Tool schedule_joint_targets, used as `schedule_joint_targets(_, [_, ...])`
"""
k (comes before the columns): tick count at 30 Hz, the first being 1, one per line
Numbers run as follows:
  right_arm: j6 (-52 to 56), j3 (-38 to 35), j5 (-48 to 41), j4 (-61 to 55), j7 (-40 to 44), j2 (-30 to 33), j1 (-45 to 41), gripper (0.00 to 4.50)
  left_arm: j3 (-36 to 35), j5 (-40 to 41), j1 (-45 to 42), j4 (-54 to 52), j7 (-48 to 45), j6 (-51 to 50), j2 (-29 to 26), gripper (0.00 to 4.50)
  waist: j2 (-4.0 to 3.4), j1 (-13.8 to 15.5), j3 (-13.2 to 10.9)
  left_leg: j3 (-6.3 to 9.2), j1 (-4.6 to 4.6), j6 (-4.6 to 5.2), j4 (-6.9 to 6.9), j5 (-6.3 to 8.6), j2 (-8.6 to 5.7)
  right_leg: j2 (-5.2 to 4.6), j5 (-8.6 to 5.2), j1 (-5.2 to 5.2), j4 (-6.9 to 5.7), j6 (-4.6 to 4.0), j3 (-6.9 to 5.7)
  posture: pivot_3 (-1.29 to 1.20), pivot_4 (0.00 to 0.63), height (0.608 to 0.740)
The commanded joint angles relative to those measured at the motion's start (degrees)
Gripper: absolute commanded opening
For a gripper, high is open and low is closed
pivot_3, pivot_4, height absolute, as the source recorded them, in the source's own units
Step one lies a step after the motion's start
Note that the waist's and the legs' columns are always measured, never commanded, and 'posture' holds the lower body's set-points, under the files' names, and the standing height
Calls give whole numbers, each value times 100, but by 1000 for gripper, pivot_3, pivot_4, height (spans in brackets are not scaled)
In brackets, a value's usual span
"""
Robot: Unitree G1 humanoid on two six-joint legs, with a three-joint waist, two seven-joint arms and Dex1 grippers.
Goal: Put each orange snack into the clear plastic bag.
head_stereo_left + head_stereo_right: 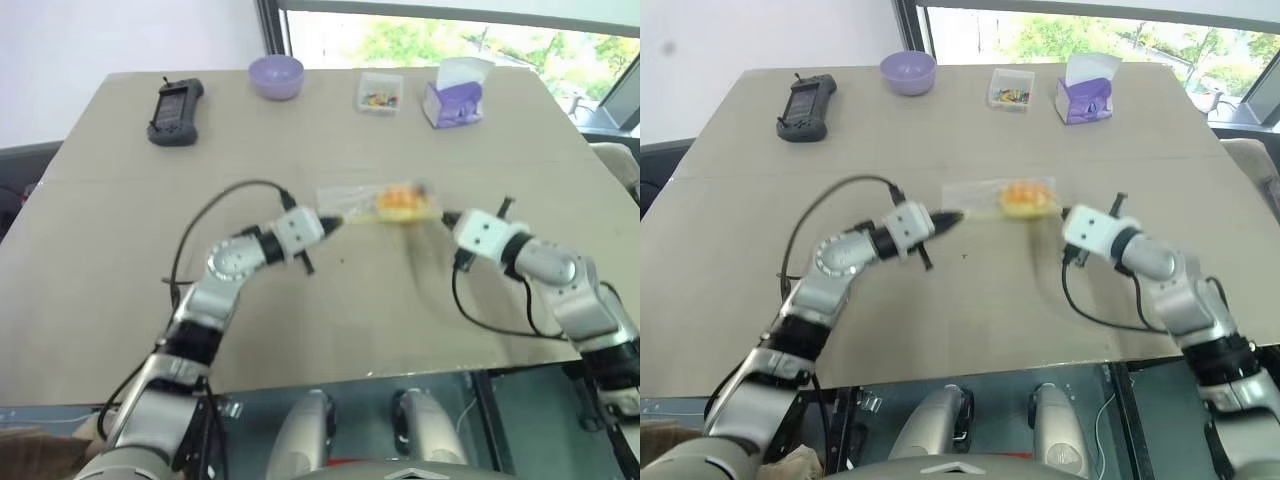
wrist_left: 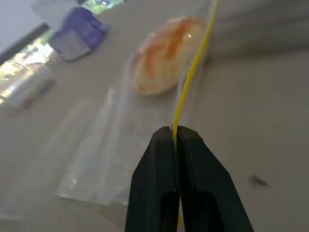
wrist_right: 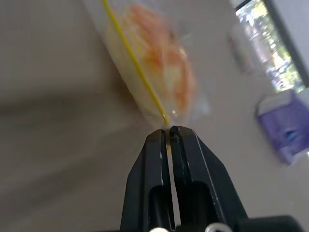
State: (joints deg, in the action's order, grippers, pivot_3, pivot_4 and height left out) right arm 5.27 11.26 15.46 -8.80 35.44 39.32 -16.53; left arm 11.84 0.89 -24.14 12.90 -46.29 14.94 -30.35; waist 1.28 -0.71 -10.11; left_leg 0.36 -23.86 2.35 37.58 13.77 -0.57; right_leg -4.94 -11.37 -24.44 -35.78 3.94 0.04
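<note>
From the head views, one clear bag (image 1: 375,203) hangs between the left gripper (image 1: 330,222) and right gripper (image 1: 447,219), above the bench (image 1: 120,270); one orange snack (image 1: 400,199) sits inside it.

In the wrist views, both jaws are pinched tight on the bag's yellow strip (image 2: 193,77). Uneven pulling could slip an end free, spilling the snack.

Both arms are silver-grey metal with black joint bands and white box-shaped wrist blocks. A looping black cable trails from each. Each claw has two black fingers: left claw (image 2: 175,137), right claw (image 3: 169,131).
</note>
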Motion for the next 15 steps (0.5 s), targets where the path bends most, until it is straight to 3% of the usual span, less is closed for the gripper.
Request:
schedule_joint_targets(1, [511, -267, -220, -562, 182, -12, 230, 0, -267, 348, 324, -696, -261, -490, -305, 917, 0, 0, 0, 2, 4, 1, 0, 0, 2, 1, 0, 0, -5, 0, 0, 0, 150, 740])
schedule_joint_targets(2, [622, -302, -310, -633, 237, -31, 269, 0, -317, 508, 385, -828, -359, -691, -350, 1246, -2, 6, -1, 3, 11, 1, 3, 0, 4, 3, 0, 3, -11, 0, 0, 0, 150, 740])
schedule_joint_targets(3, [714, -339, -404, -686, 301, -36, 305, 653, -365, 633, 428, -933, -426, -867, -386, 1798, -3, 5, -2, 5, 16, 2, 9, 0, 9, 9, -1, 11, -12, -1, -3, 0, 150, 740])
schedule_joint_targets(5, [879, -477, -638, -783, 436, -8, 382, 1255, -519, 886, 535, -1149, -570, -1165, -496, 2535, -8, 7, -5, 11, 18, 1, 38, 0, 23, 21, 0, 23, -18, -3, -9, 0, 150, 740])
schedule_joint_targets(9, [1219, -926, -1205, -940, 648, 59, 606, 3011, -955, 1578, 850, -1626, -770, -1948, -710, 4261, -8, 8, -4, 24, 23, 1, 77, 0, 56, 29, 0, 51, -18, -17, -18, 0, 150, 740])
schedule_joint_targets(10, [1343, -1190, -1458, -1005, 739, 92, 737, 3487, -1162, 1865, 1010, -1811, -823, -2244, -802, 4500, -8, 8, -4, 23, 25, 1, 78, 0, 57, 29, 1, 53, -17, -17, -18, 0, 150, 740])
schedule_joint_targets(12, [1505, -1664, -1902, -1101, 881, 137, 978, 4420, -1533, 2307, 1295, -2138, -835, -2744, -945, 4500, -8, 13, -4, 25, 22, 1, 78, 0, 58, 28, 8, 52, -16, -7, -17, 0, 150, 740])
schedule_joint_targets(15, [1723, -2367, -2579, -1303, 1124, 209, 1399, 4470, -2070, 2682, 1719, -2535, -728, -3302, -1185, 4500, -9, 22, -5, 26, 22, 0, 75, 1, 60, 28, 9, 52, -12, -4, -17, 0, 150, 740])
